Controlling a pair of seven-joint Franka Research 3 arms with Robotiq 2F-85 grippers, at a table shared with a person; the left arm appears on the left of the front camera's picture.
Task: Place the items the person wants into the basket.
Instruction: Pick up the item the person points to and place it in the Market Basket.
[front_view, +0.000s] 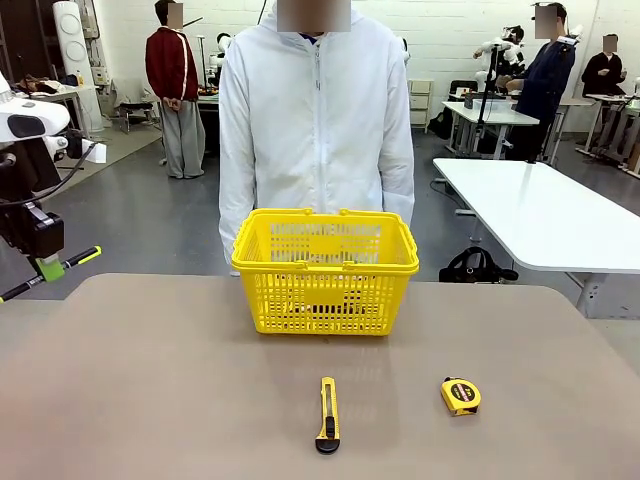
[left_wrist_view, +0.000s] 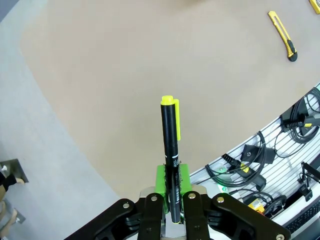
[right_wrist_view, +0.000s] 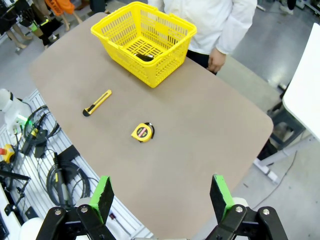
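Observation:
My left gripper (front_view: 48, 265) hangs above the table's left edge, shut on a black pen (front_view: 80, 257) with a yellow tip that sticks out to both sides. In the left wrist view the pen (left_wrist_view: 170, 135) stands between the green pads (left_wrist_view: 161, 179), high over bare table. The yellow basket (front_view: 325, 270) stands at the far middle, right in front of the person (front_view: 315, 110) in a white jacket. A small dark thing (right_wrist_view: 145, 57) lies on the floor of the basket (right_wrist_view: 170, 47); I cannot tell what it is. My right gripper (right_wrist_view: 162, 197) is open and empty, high above the table's right corner.
A yellow-and-black utility knife (front_view: 327, 413) lies near the front middle, and a small yellow tape measure (front_view: 460, 396) to its right. The person's hand (right_wrist_view: 216, 60) hangs beside the basket. Cables lie on a rack (left_wrist_view: 280, 150) below the table's near edge.

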